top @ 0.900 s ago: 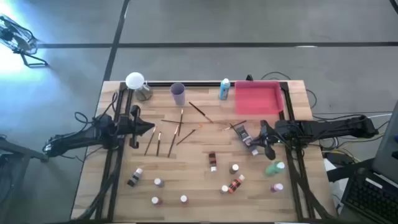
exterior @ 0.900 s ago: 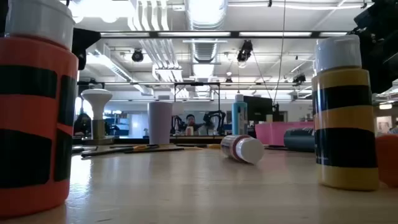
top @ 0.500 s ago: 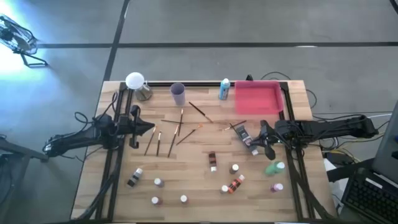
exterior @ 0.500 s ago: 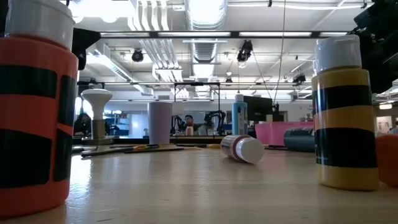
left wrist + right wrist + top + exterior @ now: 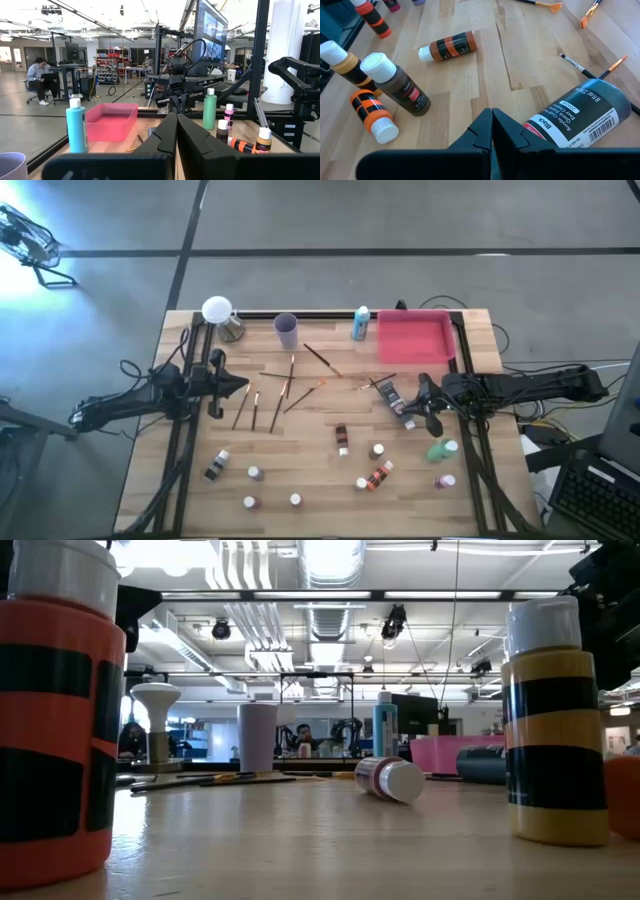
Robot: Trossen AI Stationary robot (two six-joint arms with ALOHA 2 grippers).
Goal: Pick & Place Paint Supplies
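Small white-capped paint bottles are scattered over the near half of the wooden table, among them a brown one (image 5: 342,438) lying on its side and a green one (image 5: 443,448). A blue bottle (image 5: 361,324) stands upright at the back. Thin brushes (image 5: 284,388) lie flat mid-table. A black tube (image 5: 394,400) lies on its side. My left gripper (image 5: 242,387) is shut at the table's left, pointing level toward the brushes. My right gripper (image 5: 420,396) is shut just right of the black tube (image 5: 580,117), above the table, holding nothing.
A pink tray (image 5: 415,337) sits at the back right, and a lilac cup (image 5: 286,331) at the back centre. A white-topped stand (image 5: 218,310) with a metal can (image 5: 232,330) is at the back left. Bare wood lies between the brushes and the near bottles.
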